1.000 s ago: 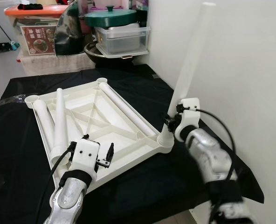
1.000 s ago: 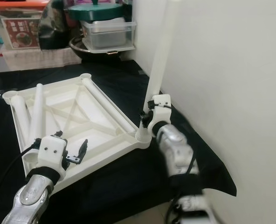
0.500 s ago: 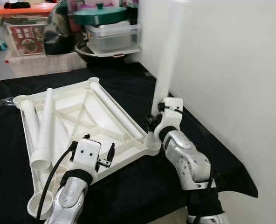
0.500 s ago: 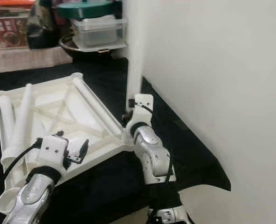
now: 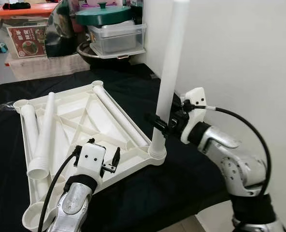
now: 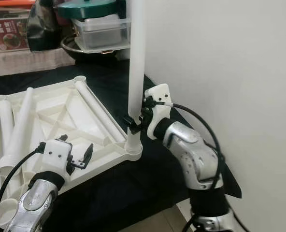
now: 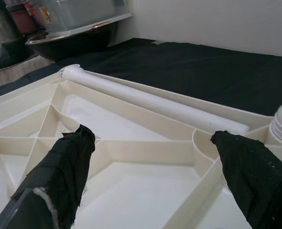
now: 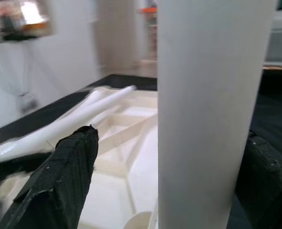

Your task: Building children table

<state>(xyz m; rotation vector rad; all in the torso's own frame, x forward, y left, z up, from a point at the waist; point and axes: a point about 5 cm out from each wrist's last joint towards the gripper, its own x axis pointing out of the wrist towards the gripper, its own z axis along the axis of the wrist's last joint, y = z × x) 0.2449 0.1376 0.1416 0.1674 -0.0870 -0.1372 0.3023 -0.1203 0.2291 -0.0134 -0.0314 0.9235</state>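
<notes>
The tall white plastic leg tube (image 5: 169, 72), leaning a second ago, now stands upright in the corner socket of the upturned cream plastic tabletop (image 5: 80, 121). The right gripper (image 5: 163, 124) straddles it, fingers spread. The left gripper (image 5: 110, 163) rests open above the tabletop's near edge.

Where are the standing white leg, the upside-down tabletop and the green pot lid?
standing leg (image 5: 168, 82), left eye view, mid shaft.
tabletop (image 5: 80, 116), left eye view, inner rib.
green pot lid (image 5: 104, 14), left eye view, its dome.

Bright even indoor light, soft shadows; head views sharp, right wrist background blurred
</notes>
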